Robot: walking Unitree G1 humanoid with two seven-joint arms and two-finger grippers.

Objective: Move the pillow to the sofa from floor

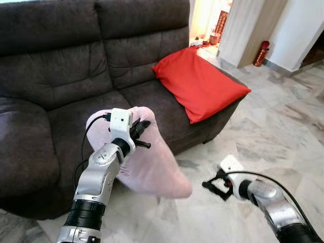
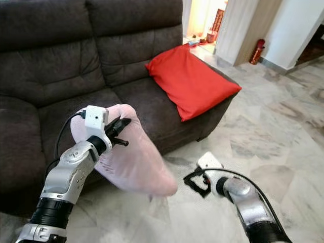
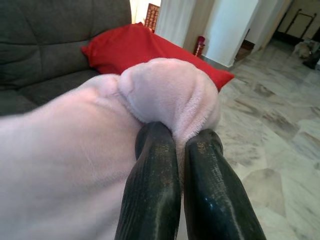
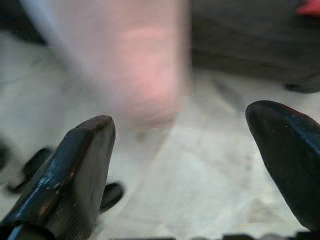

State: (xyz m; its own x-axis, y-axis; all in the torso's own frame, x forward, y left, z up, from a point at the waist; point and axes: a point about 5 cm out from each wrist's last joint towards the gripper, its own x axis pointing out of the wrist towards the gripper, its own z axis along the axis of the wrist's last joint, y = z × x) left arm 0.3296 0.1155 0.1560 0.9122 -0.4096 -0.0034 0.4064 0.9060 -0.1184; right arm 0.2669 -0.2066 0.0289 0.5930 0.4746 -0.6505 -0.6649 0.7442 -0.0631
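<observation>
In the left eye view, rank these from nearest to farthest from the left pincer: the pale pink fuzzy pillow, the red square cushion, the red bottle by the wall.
1. Pale pink fuzzy pillow: pinched in the left pincer, before the sofa.
2. Red square cushion: on the sofa's right end.
3. Red bottle: on the floor by the far wall, right.

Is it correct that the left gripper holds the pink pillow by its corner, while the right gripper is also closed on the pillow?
Not quite. The left gripper does pinch the pink pillow by a corner, but the right gripper is open over the floor, holding nothing. The right wrist view shows this.
</observation>
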